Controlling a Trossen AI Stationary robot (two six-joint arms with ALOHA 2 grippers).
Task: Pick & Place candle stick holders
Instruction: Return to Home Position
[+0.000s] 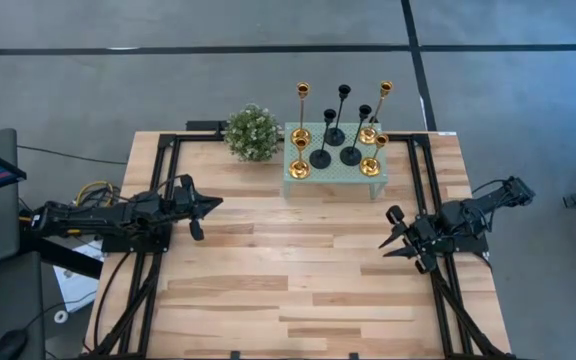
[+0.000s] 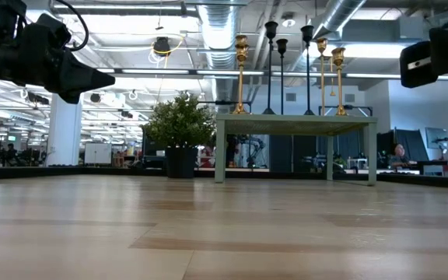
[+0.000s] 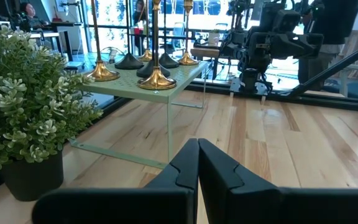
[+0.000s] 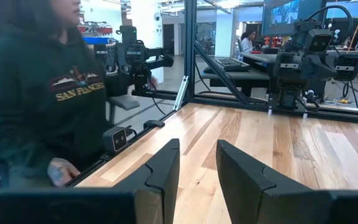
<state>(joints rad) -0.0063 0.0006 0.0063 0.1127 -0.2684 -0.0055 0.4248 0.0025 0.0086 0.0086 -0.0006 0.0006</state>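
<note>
holders (image 1: 320, 158) all sit on the stand (image 1: 345, 173), so your left gripper (image 3: 197, 146), closed, and right gripper (image 4: 197, 148), parted, hang empty.

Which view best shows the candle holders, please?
The high view: seven candle holders show separately on the stand. The low view overlaps some, the left wrist view shows only lower parts, the right wrist view none.
</note>
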